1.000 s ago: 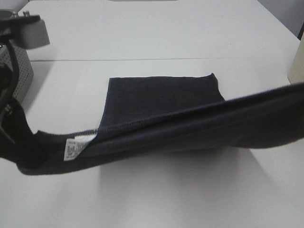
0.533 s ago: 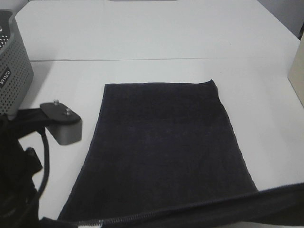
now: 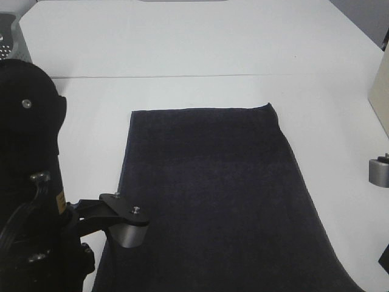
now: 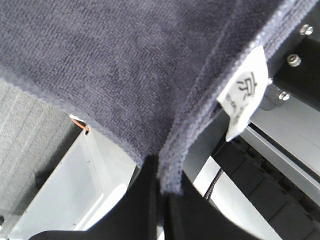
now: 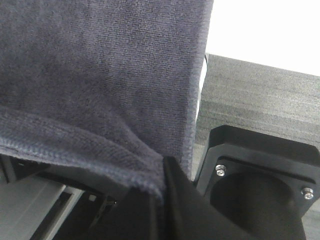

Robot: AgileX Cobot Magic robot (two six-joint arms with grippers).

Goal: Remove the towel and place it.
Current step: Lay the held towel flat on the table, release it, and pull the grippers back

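1. White tabletop (image 3: 200, 48) is filling the exterior high view, with a thin seam running across its far part. At the far left, a corner of the grey perforated basket (image 3: 8, 42) is peeking out behind the black left arm (image 3: 27, 170).
2. The towel (image 3: 213, 194) is lying spread flat on the middle of the table. It is very dark navy and plain, its far edge is running straight, and its near end is passing out of the bottom of the frame.
3. The left wrist view is showing what the high view is cutting off. The left gripper (image 4: 162, 187) is pinching a hemmed corner of the towel between its black fingers (image 4: 137, 215), and a white label (image 4: 242, 92) is hanging from the hem just beside it.
4. The right wrist view is showing the right gripper (image 5: 162, 182) clamping another hemmed corner, with the terry weave filling much of that view.
5. At the right edge of the high view, a grey block (image 3: 378, 172) is poking in, and a beige object (image 3: 380, 91) is standing farther back.
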